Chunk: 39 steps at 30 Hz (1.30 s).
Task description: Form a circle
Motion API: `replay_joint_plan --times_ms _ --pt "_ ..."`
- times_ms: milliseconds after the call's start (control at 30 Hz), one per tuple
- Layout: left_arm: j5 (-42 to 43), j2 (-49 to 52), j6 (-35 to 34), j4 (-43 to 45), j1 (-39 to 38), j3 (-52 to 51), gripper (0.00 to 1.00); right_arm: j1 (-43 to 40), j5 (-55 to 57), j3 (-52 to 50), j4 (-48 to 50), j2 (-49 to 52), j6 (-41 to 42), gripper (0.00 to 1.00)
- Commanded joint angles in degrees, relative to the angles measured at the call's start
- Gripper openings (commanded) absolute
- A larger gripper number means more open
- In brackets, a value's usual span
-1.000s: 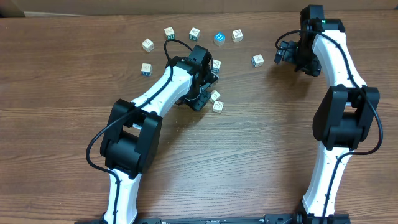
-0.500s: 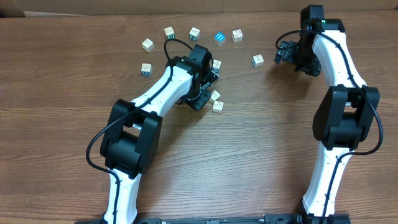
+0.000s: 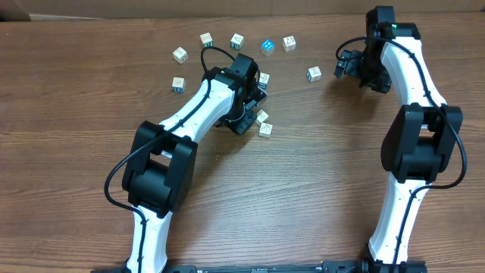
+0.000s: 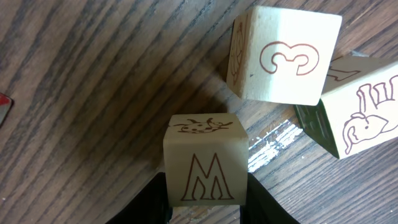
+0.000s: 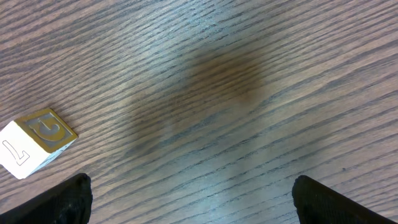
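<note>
Left gripper (image 4: 205,200) pinches M cube (image 4: 205,155) — right gripper (image 5: 193,202) wide; overhead nine pale cubes (image 3: 205,39), one blue cube (image 3: 267,46)

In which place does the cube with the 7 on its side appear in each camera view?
Overhead: the 7 cube lies alone, upper right of middle, just left of the right gripper.
Left wrist: not in it.
Right wrist: at the left edge, above the lower-left finger.
Shared landmark: the open right gripper in overhead and right wrist; the wood table in all three.
</note>
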Motion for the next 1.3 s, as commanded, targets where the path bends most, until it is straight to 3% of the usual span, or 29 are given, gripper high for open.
replay_joint_plan --times_ms 0,267,500,1267 --pt "0.81 -0.57 1.79 -0.24 -0.17 1.7 0.32 -0.07 0.13 1.25 0.13 -1.4 0.24 1.0" --pt "0.81 -0.55 1.77 -0.26 -0.17 1.7 0.33 -0.07 0.13 1.25 0.13 -1.4 0.24 1.0" --pt "0.81 -0.52 1.73 -0.26 -0.15 1.66 0.41 -0.07 0.13 1.25 0.13 -1.4 0.24 1.0" --pt "0.81 -0.5 1.46 -0.26 -0.15 1.6 0.39 -0.07 0.13 1.25 0.15 -1.4 0.24 1.0"
